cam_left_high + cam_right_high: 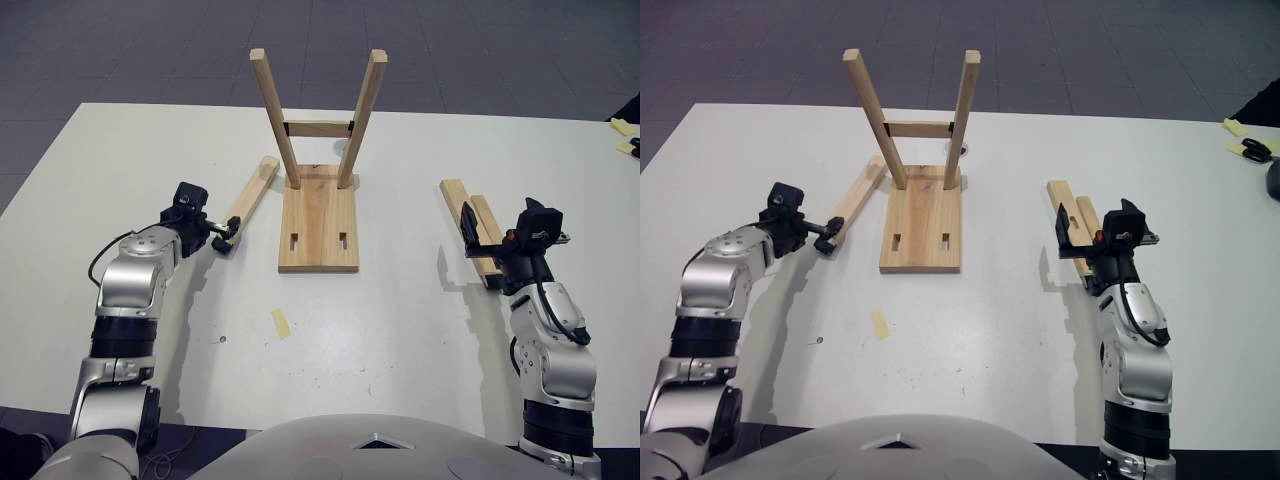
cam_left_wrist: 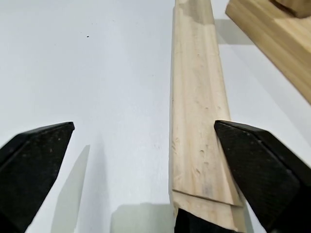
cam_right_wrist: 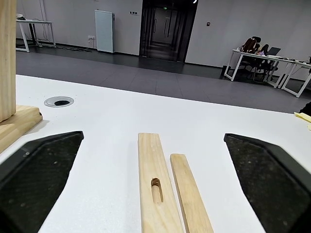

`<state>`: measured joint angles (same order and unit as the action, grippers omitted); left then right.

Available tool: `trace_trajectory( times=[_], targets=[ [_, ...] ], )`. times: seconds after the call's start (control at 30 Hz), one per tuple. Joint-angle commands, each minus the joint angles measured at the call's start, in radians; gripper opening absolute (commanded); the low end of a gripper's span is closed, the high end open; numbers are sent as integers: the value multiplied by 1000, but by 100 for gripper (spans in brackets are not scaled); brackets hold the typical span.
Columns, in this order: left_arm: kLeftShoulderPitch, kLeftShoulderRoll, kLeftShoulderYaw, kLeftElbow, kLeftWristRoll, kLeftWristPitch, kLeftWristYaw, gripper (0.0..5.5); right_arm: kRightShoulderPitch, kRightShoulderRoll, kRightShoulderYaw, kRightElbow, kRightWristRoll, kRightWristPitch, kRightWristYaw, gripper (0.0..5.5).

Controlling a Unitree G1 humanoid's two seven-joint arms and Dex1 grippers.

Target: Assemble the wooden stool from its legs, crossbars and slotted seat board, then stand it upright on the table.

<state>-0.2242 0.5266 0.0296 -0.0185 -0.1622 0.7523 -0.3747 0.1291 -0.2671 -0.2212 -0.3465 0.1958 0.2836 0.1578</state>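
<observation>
Two arms rest over a wide white surface (image 1: 400, 330) that stands on a dark grey tiled floor (image 1: 150, 50). The right wrist view looks into the room behind, with a dark doorway (image 3: 163, 24), a white cabinet (image 3: 104, 31) against the wall and desks off to the sides. A round cable hole (image 3: 59, 102) is set into the surface just beyond the work, a small scrap of yellow tape (image 1: 281, 322) lies nearer the robot, and more yellow scraps (image 1: 622, 127) lie at the far right corner.

At the centre, the pale rectangular slotted seat board (image 1: 318, 235) lies flat, its long axis running away from the robot. Two light wooden legs (image 1: 275, 115) stand in its far end, splaying slightly outward and joined by a short wooden crossbar (image 1: 318, 128). Two slots (image 1: 297, 241) at the near end are unfilled.

Left of the board, a loose wooden leg (image 1: 253, 192) lies flat on a diagonal, its far end pointing towards the board. The left gripper (image 1: 224, 240) sits at its near end with its black fingers (image 2: 257, 165) spread wide, the leg between them and close against one.

On the right, a slotted wooden leg (image 3: 155, 194) and a thinner wooden bar (image 3: 189, 194) lie side by side, both pointing away from the robot. The right gripper (image 3: 153, 137) hovers at their near ends, fingers wide apart.
</observation>
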Motion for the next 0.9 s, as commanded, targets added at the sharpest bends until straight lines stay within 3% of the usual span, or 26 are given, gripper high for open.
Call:
trace_trajectory(
  times=[0.03,0.3,0.6,0.9],
  targets=[
    [36,13,-6,-14,1,61,-16,537,19,6,1,-18,0,11,1,540],
    [-87,-35,80,-82,-87,18,-37,537,18,-2,12,-7,0,12,18,540],
    [31,26,2,-60,-59,15,-127,537,14,0,6,-3,-2,14,16,540],
    [81,52,-21,15,-25,-32,-158,378,14,-1,4,-8,-2,19,15,540]
  ],
)
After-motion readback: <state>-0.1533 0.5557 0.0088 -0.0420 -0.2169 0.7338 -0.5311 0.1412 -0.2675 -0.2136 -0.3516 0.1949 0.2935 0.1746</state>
